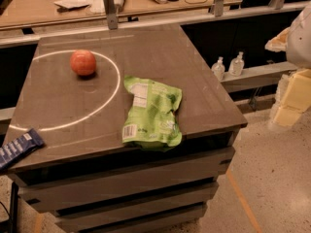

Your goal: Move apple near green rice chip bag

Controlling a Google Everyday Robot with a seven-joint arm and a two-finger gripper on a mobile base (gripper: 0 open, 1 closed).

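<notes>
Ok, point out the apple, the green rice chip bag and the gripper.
apple (pixel 83 62): camera view, middle of the fruit.
green rice chip bag (pixel 152 113): camera view, centre of its crumpled face.
gripper: not in this view.

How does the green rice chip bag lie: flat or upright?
Flat: bag lies label-up on the table. Gripper not in view.

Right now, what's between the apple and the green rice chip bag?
In the camera view, only bare table, crossed by the white circle line, separates the apple from the green rice chip bag. The gripper is out of view.
</notes>
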